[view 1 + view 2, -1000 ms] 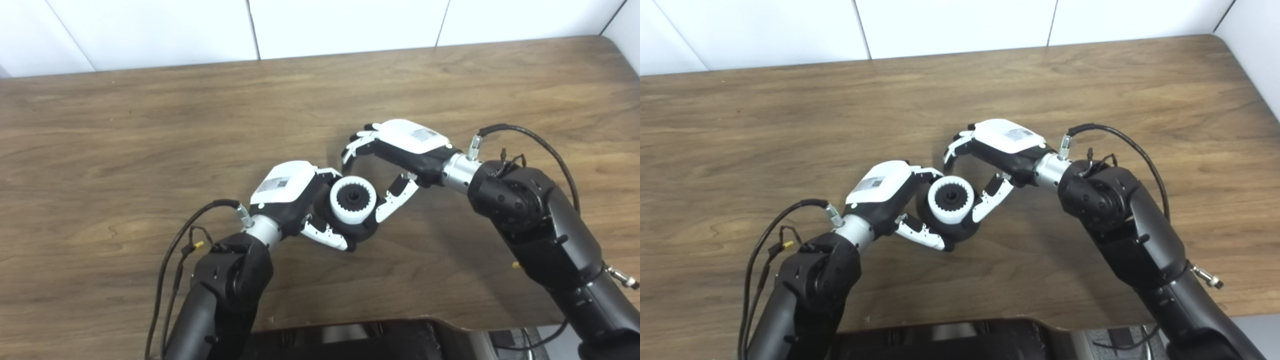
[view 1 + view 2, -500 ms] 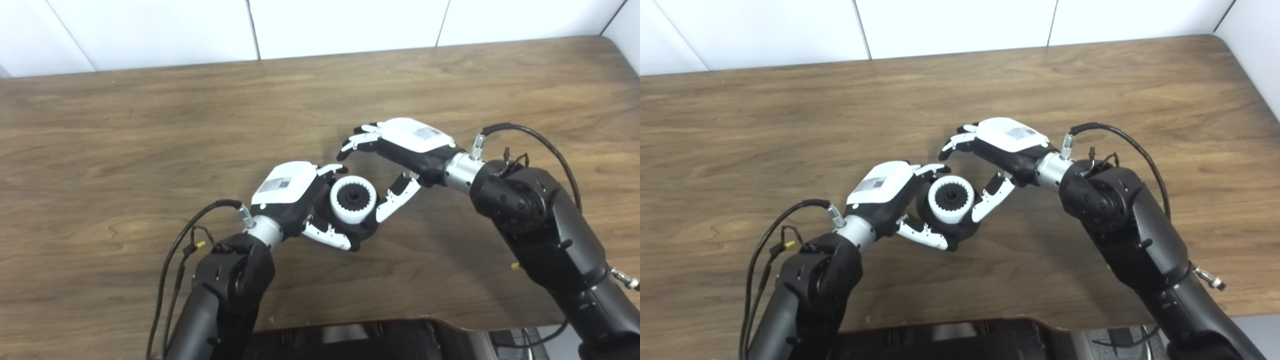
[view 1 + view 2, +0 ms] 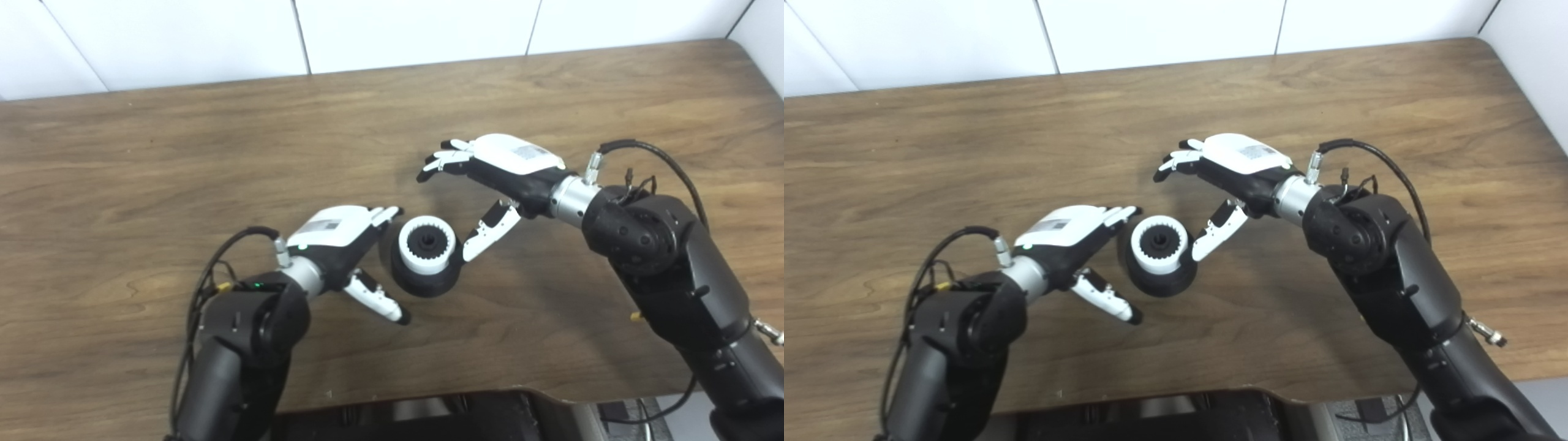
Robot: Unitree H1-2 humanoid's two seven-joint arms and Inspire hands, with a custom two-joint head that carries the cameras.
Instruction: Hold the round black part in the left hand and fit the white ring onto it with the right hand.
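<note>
The round black part [image 3: 424,280] stands on the wooden table with the white ring [image 3: 427,247] seated on its top, the toothed black hub showing through the ring's middle. It also shows in the right eye view [image 3: 1159,277]. My left hand [image 3: 343,239] is open just left of the part, fingers spread, not touching it. My right hand [image 3: 499,171] is open above and to the right of the part, its thumb close to the ring's right side.
The brown wooden table [image 3: 153,159] runs to a white tiled wall at the back. A dark robot base [image 3: 429,416] sits at the bottom edge. Cables loop off both forearms.
My left hand has let go of the black part and drawn back to the left, fingers opening. My right hand has opened wider and lifted slightly. The part with the ring stays on the table.
</note>
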